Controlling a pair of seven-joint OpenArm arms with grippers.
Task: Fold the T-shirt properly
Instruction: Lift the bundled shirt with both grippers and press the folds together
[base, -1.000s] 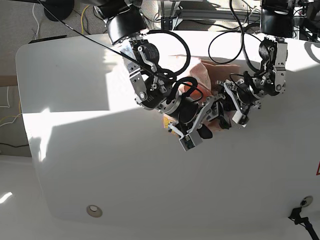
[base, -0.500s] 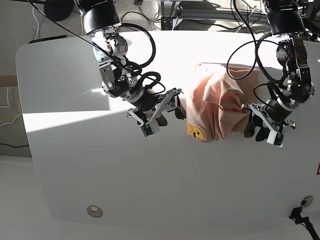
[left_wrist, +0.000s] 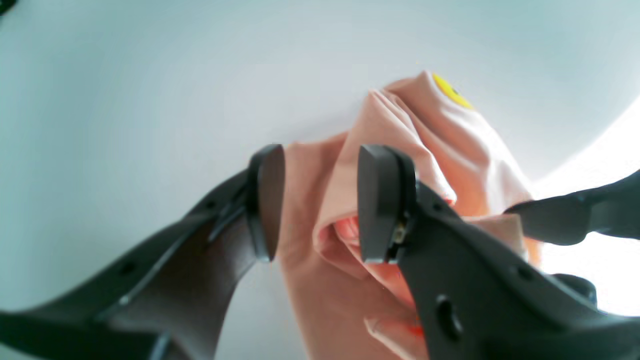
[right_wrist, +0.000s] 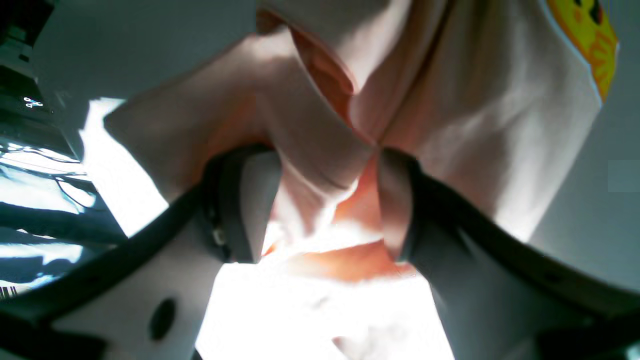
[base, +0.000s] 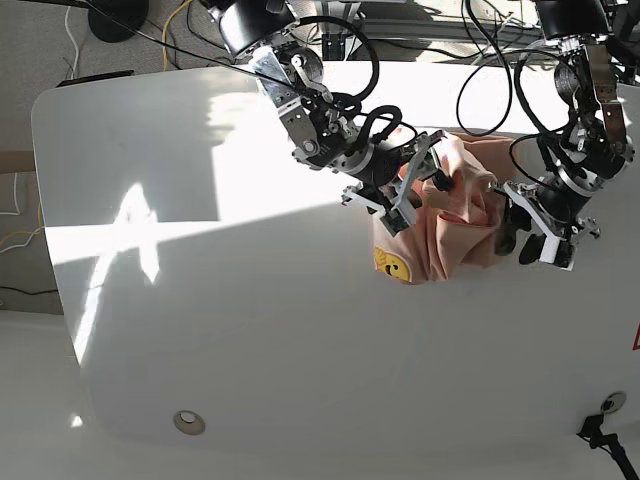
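The salmon-pink T-shirt (base: 455, 215) lies crumpled on the white table (base: 200, 300), with a yellow smiley patch (base: 392, 265) at its near left corner. My right gripper (base: 410, 195) is above the shirt's left part. In the right wrist view it (right_wrist: 320, 210) is open, its jaws straddling a raised fold of the shirt (right_wrist: 310, 150). My left gripper (base: 530, 238) is at the shirt's right edge. In the left wrist view it (left_wrist: 315, 200) is open above the shirt (left_wrist: 320, 280), gripping nothing.
The table's far edge runs just behind the shirt, with cables and stands beyond it. A round metal fitting (base: 187, 422) sits near the front left. A black cable end (base: 600, 435) lies at the front right. Bright sun patches cross the table.
My right arm has swung from left of the shirt to above its left part. My left gripper has risen and moved sideways. The shirt is a little more bunched.
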